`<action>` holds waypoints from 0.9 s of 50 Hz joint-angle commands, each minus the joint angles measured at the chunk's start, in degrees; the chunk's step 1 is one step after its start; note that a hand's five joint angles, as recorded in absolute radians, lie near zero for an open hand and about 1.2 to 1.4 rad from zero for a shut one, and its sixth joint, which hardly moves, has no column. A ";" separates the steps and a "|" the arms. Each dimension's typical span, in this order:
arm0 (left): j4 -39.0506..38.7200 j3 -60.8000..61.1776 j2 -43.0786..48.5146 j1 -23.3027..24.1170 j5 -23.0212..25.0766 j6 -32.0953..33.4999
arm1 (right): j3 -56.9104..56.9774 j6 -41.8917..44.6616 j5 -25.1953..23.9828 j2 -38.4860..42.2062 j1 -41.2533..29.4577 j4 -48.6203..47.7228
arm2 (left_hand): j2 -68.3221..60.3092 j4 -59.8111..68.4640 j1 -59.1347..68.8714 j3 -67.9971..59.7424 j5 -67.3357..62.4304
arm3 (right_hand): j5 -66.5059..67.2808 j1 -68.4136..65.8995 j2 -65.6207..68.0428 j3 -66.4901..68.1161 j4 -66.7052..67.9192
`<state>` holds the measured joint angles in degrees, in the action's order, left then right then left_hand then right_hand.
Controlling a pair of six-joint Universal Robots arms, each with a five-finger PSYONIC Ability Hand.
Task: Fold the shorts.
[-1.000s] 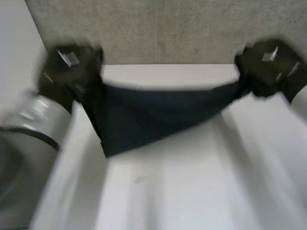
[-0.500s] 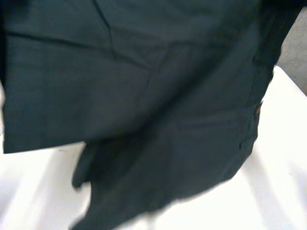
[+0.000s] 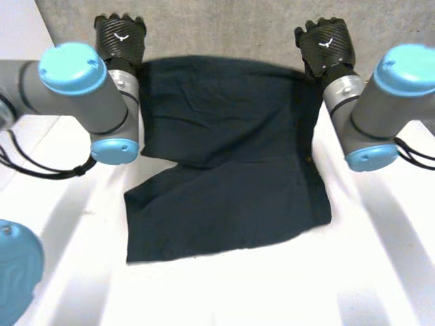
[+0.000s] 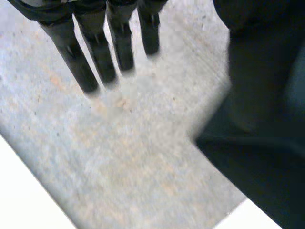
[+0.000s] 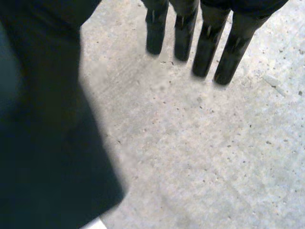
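Observation:
The dark shorts [image 3: 224, 170] lie with only their near part on the white table [image 3: 272, 285], their far part still in the air between my hands. My left hand [image 3: 120, 37] hovers past the far left corner of the shorts, my right hand [image 3: 325, 44] past the far right corner. In the left wrist view the left hand [image 4: 97, 52] has straight fingers over the grey floor and holds nothing, with the shorts [image 4: 267, 143] beside it. The right wrist view has the right hand [image 5: 205, 38] with fingers just as straight and empty, the shorts [image 5: 47, 143] at its side.
Grey speckled floor [image 3: 224, 27] lies beyond the table's far edge, under both hands. Both forearms reach across the table on either side of the shorts. Bare white table stretches in front of the near hem.
The shorts were held up stretched between both hands, then swung close to the head camera. Now only their near part lies on the table, the far part is still in the air, and both hands have let go and opened.

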<state>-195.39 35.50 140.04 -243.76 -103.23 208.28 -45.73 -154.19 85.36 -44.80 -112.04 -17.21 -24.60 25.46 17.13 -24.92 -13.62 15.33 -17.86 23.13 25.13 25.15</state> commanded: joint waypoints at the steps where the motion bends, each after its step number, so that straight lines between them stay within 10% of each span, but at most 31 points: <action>1: -7.72 2.64 1.28 0.31 1.71 0.72 | 0.38 1.35 -1.61 1.74 -0.20 3.49 | 14.60 -15.46 -7.13 14.92 13.62 | -15.33 7.86 -13.13 -15.13 -15.15; 18: -3.07 39.98 -24.98 0.66 -1.98 0.02 | -29.66 1.88 -4.94 -18.57 0.68 19.93 | 14.55 -15.41 -7.08 14.87 13.57 | -15.33 7.86 -13.13 -15.13 -15.15; 28: 3.60 66.25 -39.31 2.94 5.31 -2.69 | -48.47 2.40 -12.75 -25.16 4.10 19.24 | 7.68 -8.54 -0.21 8.00 6.70 | 0.87 -8.34 3.07 1.07 1.05; 45: 5.19 74.45 -33.70 3.91 7.08 -14.57 | -58.51 5.92 -15.23 -21.83 8.33 1.30 | -1.76 0.90 9.23 -1.44 -2.74 | 17.39 -24.85 19.59 17.58 17.57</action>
<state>-189.96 110.69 101.46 -239.73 -95.94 194.69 -104.16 -149.63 70.27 -68.94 -104.72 -12.94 -21.03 21.13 20.77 -20.88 -11.29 22.11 -28.47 33.40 33.38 33.33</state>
